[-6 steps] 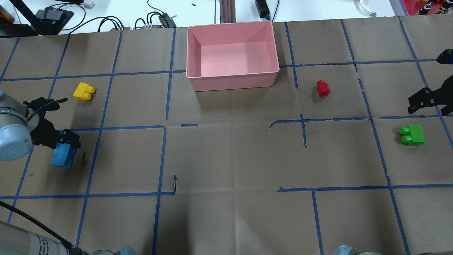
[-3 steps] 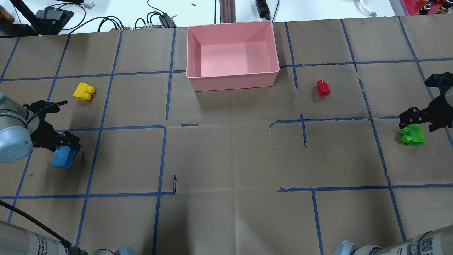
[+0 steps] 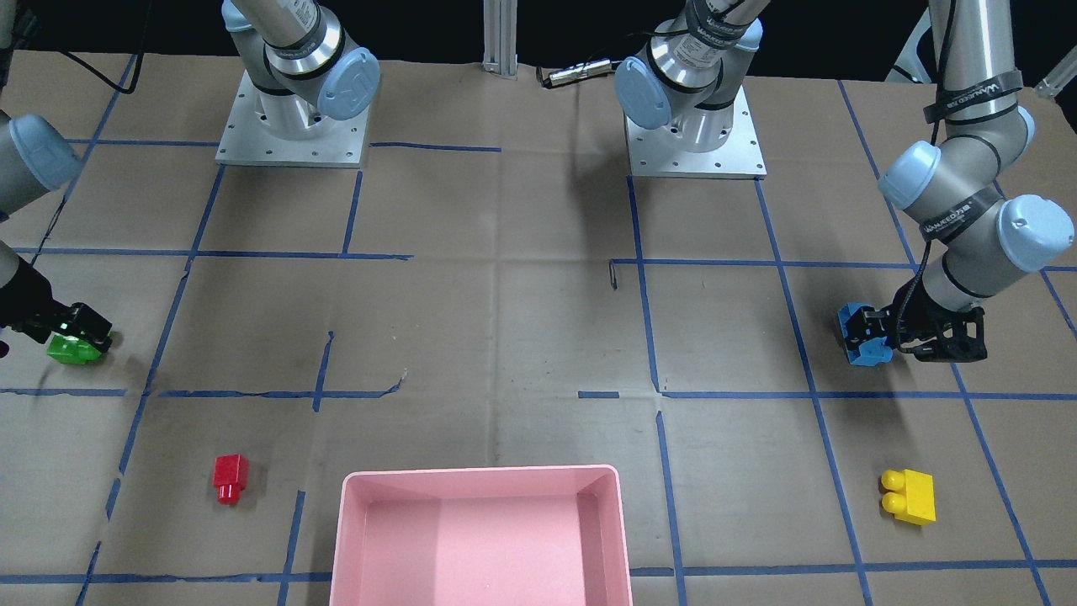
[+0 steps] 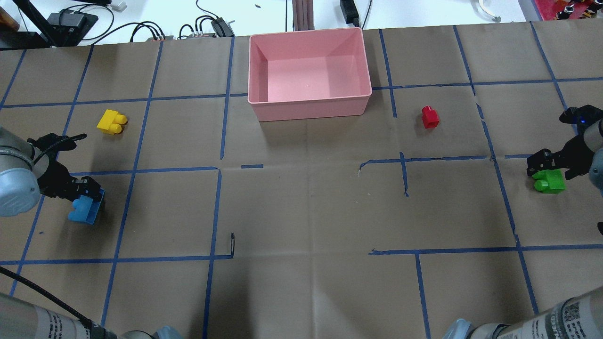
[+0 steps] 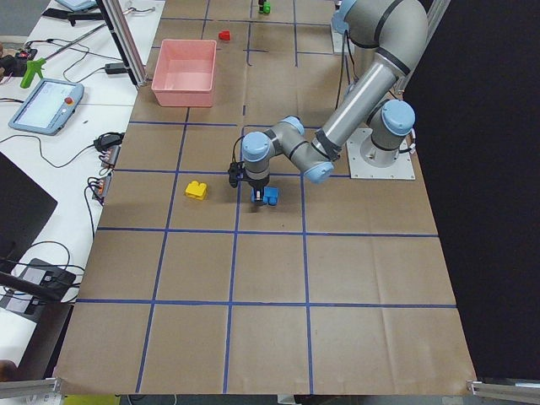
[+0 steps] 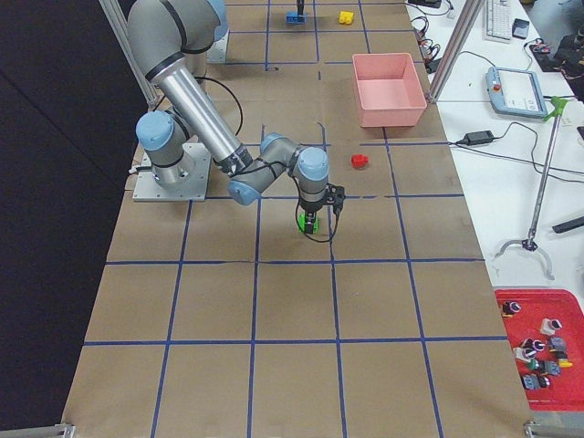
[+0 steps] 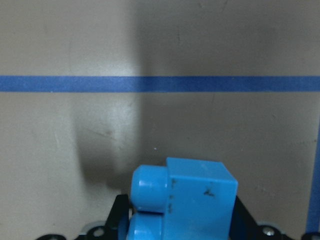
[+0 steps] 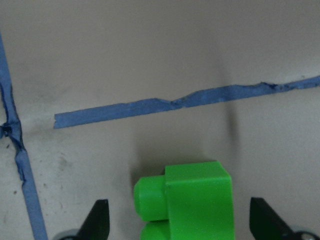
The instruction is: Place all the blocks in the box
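Note:
The blue brick [image 4: 81,213] lies at the table's left side, and my left gripper [image 4: 89,194] is closing on it at table level. In the left wrist view the blue brick [image 7: 195,200] sits between the black fingers. My right gripper [image 4: 552,169] is open and straddles the green brick [image 4: 549,181] at the right side. The right wrist view shows the green brick [image 8: 195,200] with a gap to each finger. The yellow brick [image 4: 111,122] and the red brick [image 4: 429,117] lie loose on the paper. The pink box [image 4: 308,101] stands at the far middle, with nothing in it.
The table is covered in brown paper with a blue tape grid. Cables and a power unit [image 4: 70,21] lie beyond the far edge, and a metal post [image 4: 301,14] stands behind the box. The arm bases [image 3: 290,126] are on the robot's side.
My right gripper has moved in and down from the far right until it straddles the green brick. My left gripper has settled lower on the blue brick, which shifted slightly.

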`<state>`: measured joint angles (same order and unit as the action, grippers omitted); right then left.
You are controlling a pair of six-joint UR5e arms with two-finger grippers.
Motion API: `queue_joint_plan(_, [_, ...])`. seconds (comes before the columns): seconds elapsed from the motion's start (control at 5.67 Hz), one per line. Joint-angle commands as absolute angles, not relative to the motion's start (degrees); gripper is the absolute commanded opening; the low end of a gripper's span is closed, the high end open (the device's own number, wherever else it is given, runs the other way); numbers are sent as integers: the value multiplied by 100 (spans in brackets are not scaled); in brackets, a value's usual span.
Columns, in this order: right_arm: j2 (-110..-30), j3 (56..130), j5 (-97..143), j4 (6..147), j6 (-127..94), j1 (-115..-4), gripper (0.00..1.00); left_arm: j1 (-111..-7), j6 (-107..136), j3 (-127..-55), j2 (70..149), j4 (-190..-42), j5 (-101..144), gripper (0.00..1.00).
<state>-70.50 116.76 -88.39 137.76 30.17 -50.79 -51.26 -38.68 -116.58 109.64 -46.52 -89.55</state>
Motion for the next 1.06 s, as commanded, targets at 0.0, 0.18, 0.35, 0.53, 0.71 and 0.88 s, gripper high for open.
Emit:
queue_joint_plan(0.0, [-6987, 11742, -8921, 13755, 3023, -5054, 93, -5124, -3850, -11619, 10978, -4658, -8973, 41])
queue_joint_plan(0.18, [-7005, 11786, -8999, 13720, 3050, -4993, 93, -5124, -3850, -11610, 10978, -4658, -8974, 27])
queue_joint_plan(0.35, [-7031, 11777, -9000, 13711, 3067, -4983, 87, -5150, -3832, -11593, 10908, -4658, -8974, 21])
queue_joint_plan(0.53, [-7031, 11760, -9017, 13520, 3067, -4983, 53, -5237, -3771, -11410, 10725, -4754, -8974, 16])
queue_joint_plan(0.71, [-7040, 11725, -9009, 13431, 3059, -4983, 31, -5369, -3771, -10947, 10462, -5312, -8974, 14])
queue_joint_plan(0.88, [-7075, 11681, -9000, 13317, 3050, -4983, 18, -5640, -3718, -10038, 10181, -6683, -8991, 14])
